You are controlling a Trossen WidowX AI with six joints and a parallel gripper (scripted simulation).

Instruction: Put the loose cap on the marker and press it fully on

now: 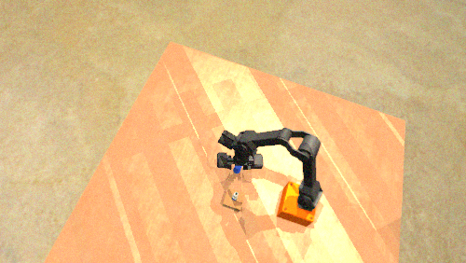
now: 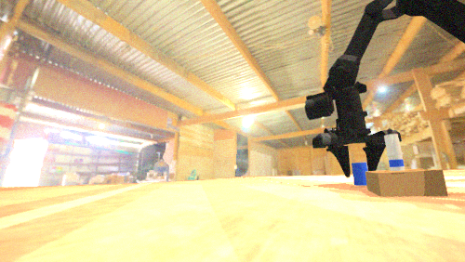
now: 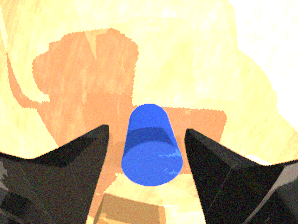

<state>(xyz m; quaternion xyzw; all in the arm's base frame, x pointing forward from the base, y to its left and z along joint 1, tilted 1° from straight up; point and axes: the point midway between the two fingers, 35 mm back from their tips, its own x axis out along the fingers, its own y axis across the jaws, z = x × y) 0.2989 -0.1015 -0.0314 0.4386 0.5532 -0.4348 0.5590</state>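
The blue cap (image 1: 238, 170) (image 2: 359, 178) (image 3: 151, 162) stands upright on the table. My gripper (image 1: 239, 164) (image 2: 359, 173) (image 3: 147, 132) is open and points down around the cap, one finger on each side. In the wrist view a gap shows between the cap and each finger. The marker (image 1: 235, 196) (image 2: 393, 148) stands upright in the holder block, with a white body and a blue band low down. The brown holder block (image 1: 227, 201) (image 2: 404, 183) (image 3: 131, 210) is close to the cap; only part of it shows in the wrist view, and the marker is out of that view.
The arm's orange base (image 1: 294, 217) stands on the wooden table (image 1: 154, 177) to the right of the holder block in the top view. The arm reaches over from it to the cap. Its shadow falls around the cap and block. In the exterior view one finger is near the block's edge.
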